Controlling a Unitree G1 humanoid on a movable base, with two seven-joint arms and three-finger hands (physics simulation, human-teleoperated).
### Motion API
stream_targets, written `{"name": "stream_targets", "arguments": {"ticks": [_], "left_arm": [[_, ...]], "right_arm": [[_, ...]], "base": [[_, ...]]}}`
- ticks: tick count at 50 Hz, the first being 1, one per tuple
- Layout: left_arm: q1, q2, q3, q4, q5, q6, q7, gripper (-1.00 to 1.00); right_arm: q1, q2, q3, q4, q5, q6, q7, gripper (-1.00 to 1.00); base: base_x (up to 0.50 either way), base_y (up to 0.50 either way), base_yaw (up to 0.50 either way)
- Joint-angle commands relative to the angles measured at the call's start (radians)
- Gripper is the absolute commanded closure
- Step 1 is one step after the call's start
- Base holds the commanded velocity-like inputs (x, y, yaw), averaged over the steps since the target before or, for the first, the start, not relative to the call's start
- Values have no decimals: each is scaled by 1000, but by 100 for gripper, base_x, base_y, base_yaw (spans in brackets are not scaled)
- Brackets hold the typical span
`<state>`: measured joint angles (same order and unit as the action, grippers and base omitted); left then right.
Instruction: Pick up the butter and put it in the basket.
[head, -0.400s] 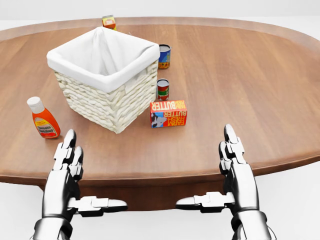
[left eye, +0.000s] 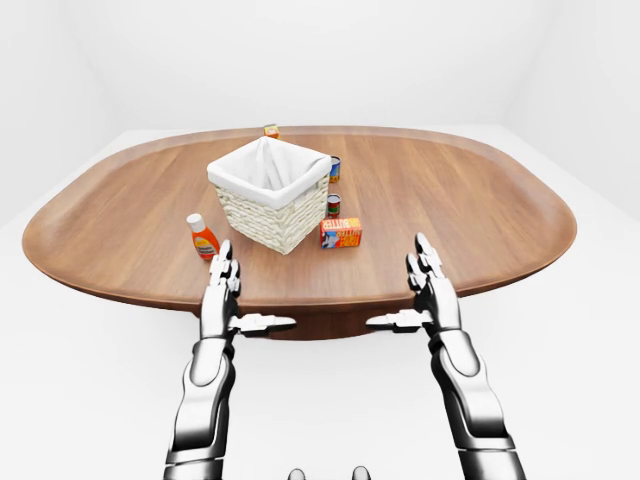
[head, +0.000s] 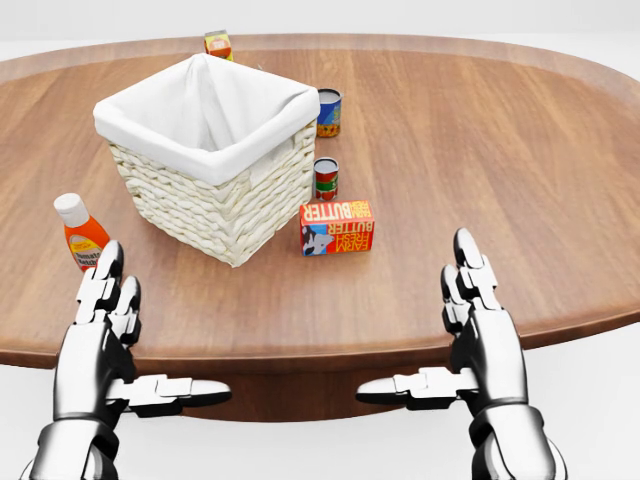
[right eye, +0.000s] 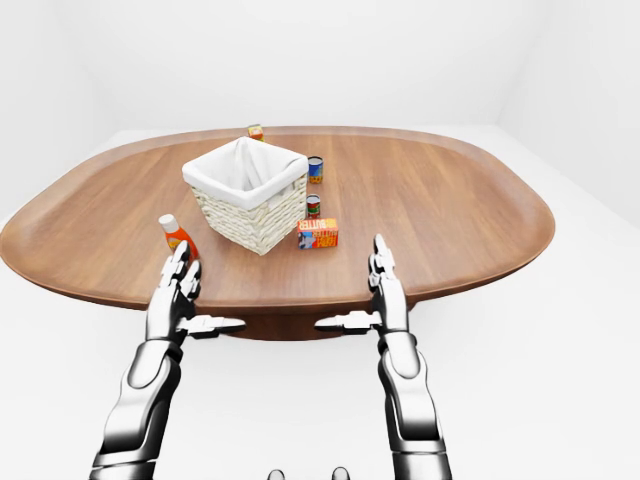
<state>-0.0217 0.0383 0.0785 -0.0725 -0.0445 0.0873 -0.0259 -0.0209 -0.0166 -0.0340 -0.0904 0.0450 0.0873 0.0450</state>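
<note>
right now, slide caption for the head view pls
Both open hands, left hand and right hand, hover, the left just short of the ketchup bottle.

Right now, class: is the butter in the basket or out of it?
Out. The butter sits on the table just right of the basket in the head view, and both hands are open, holding nothing.
</note>
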Motion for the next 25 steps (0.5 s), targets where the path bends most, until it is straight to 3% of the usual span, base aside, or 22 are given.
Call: {"name": "stream_targets", "arguments": {"ticks": [1,25], "left_arm": [[-44,27,42,-80,-10,0,-8,-100],[-100,40,50,-152,-9,0,-11,-100]], "right_arm": [[-37,-2,-5,-65,20,0,-6,-100],[-73,-4,-22,-229,129,0,-37,-100]], "base": [[0,0,0],[0,0,0]]}}
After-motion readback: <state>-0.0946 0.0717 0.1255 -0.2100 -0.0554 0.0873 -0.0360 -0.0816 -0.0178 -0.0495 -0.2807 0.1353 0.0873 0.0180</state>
